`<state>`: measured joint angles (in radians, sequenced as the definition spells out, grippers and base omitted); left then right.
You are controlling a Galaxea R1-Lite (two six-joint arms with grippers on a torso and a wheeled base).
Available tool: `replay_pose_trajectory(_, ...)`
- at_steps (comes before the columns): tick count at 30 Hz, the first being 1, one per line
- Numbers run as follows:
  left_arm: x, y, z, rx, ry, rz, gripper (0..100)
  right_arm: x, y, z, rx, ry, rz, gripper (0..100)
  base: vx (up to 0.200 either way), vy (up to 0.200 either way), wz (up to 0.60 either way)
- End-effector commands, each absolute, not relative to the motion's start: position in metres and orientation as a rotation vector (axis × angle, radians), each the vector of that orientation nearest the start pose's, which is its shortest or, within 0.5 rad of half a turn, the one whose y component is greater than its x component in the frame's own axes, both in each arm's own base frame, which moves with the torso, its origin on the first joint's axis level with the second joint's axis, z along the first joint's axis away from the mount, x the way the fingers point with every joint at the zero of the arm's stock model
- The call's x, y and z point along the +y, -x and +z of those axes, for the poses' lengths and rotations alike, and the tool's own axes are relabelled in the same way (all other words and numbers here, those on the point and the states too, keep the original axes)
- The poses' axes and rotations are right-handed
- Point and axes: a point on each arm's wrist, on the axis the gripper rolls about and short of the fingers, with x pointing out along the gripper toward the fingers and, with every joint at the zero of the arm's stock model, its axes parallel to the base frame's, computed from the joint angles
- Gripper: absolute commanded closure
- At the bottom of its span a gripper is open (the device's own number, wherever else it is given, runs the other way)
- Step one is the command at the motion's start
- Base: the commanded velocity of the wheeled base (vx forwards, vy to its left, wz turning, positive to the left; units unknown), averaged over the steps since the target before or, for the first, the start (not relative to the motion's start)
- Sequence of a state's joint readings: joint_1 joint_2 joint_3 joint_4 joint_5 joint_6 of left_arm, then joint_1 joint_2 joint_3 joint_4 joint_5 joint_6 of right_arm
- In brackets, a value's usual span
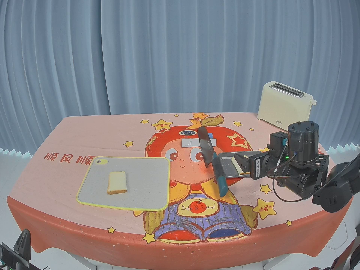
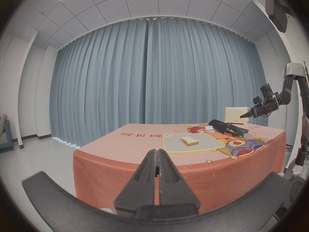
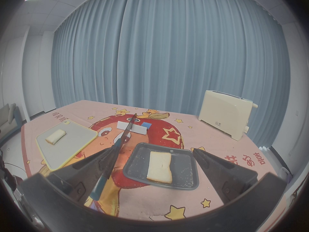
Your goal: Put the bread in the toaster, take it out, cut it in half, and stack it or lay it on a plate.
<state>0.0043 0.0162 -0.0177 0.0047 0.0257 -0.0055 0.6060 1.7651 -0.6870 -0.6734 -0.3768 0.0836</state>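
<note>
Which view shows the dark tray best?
The right wrist view: the whole tray and its bread piece show unobstructed. In the head view the right gripper covers much of it; in the left wrist view it is far and tiny.

Tray [image 1: 225,166]: in the head view the right gripper [image 1: 243,164] covers its right part from us.
Bread on the tray [image 1: 235,164]: there we see only a narrow strip.
Knife rest [image 1: 190,143]: the knife [image 1: 212,161] blade hides a stretch of it.
Toaster [image 1: 284,105]: we cannot see into its slots.
Left gripper [image 1: 23,241]: the head view's bottom-left corner cuts it off.
</note>
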Motion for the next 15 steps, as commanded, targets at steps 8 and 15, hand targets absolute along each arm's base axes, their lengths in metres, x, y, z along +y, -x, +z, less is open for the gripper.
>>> replay_pose_trajectory(8,0.000,0.023,0.075,0.005,0.005,0.031,100,0.168,-0.248,0.137,0.361,0.110,0.225,0,-0.200,0.000,0.00)
replay_pose_trajectory(15,0.000,0.023,0.075,0.003,0.006,0.031,100,0.176,-0.243,0.139,0.353,0.104,0.256,0,0.000,0.000,0.00)
